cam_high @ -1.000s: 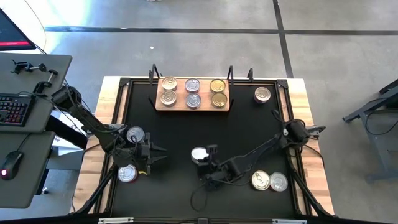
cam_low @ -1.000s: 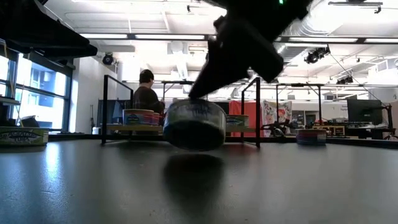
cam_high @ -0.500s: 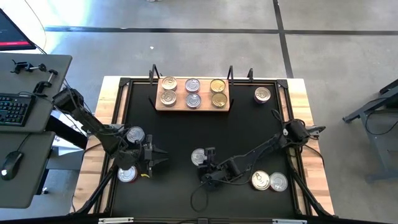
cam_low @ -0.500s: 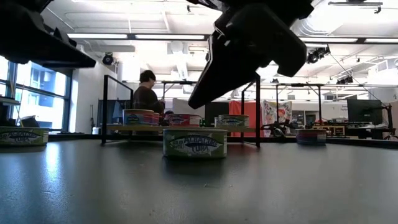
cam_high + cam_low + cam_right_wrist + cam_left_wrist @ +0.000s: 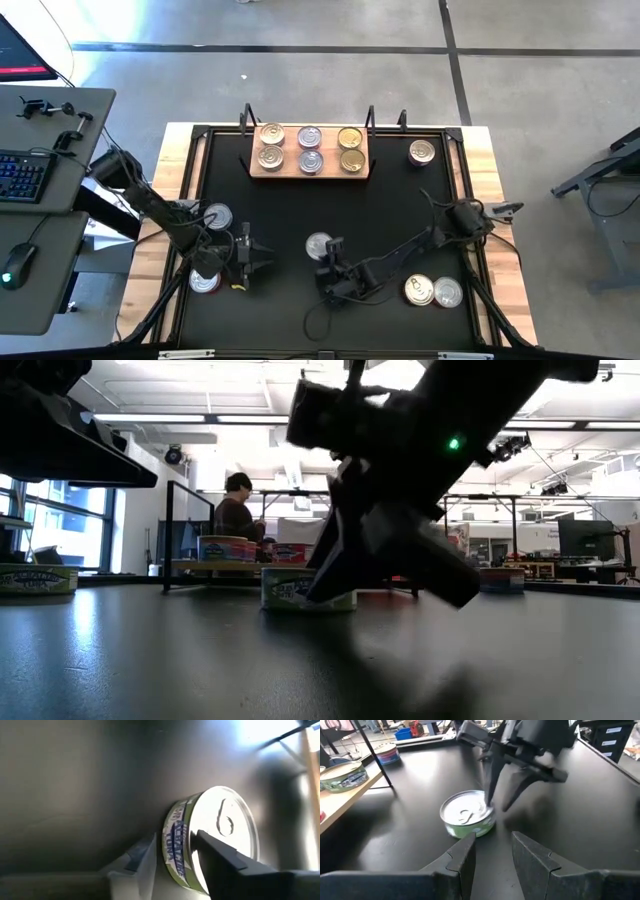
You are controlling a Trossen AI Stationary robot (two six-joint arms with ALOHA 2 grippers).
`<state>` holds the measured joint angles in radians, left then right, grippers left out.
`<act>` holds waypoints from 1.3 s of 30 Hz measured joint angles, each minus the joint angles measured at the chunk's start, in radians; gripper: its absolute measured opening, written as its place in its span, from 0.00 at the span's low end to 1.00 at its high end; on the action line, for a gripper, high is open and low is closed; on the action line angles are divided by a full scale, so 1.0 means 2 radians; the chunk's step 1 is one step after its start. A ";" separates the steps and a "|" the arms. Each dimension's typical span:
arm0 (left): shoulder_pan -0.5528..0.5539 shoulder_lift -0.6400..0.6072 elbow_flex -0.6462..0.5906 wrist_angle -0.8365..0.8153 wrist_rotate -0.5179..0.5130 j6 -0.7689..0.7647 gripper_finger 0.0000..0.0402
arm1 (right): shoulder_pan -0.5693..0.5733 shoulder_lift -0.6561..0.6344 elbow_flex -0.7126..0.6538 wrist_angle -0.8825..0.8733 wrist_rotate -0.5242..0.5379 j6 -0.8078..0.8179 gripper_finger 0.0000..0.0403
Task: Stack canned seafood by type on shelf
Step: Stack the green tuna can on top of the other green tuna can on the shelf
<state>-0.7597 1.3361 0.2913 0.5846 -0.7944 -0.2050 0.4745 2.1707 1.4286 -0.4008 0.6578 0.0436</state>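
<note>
A silver-lidded tin (image 5: 319,245) with a green label stands flat on the black mat (image 5: 400,200), near its middle. My right gripper (image 5: 327,258) is open at this tin's rim and slants down at it; one finger is over the lid (image 5: 225,820), the other outside the wall (image 5: 175,845). My left gripper (image 5: 262,258) hangs open to the tin's left (image 5: 468,815), pointing at it with nothing between its fingers. The wooden shelf (image 5: 256,170) at the far edge carries several tins. My right gripper stands open astride the tin's rim, slanting down from the table's near right. One finger (image 5: 487,800) reaches the lid's edge (image 5: 481,812), and the other (image 5: 512,797) hangs off the tin's side. Whether either finger touches the tin, I cannot tell.
Two tins (image 5: 217,215) (image 5: 205,281) lie under my left arm at the mat's left. Two more (image 5: 418,290) (image 5: 447,292) sit at the near right and one (image 5: 422,152) at the far right. A black wire frame (image 5: 370,118) rises around the shelf.
My right gripper has come down with the tin, which hung tilted and clear of the mat, has set it flat on the mat and has opened. My left gripper has sunk a little.
</note>
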 joint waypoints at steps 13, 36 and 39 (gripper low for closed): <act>0.000 0.002 0.000 0.014 0.000 0.000 0.29 | -0.011 0.015 0.000 -0.042 0.052 0.059 0.02; 0.000 0.002 0.000 0.033 0.000 0.018 0.29 | 0.011 -0.053 -0.003 -0.035 0.122 0.057 0.00; 0.000 0.002 0.000 0.033 0.000 0.018 0.29 | 0.011 -0.060 -0.003 -0.036 0.127 0.056 0.00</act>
<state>-0.7597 1.3392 0.2916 0.6498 -0.7952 -0.1688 0.4967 2.0506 1.4235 -0.4719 0.9109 0.1564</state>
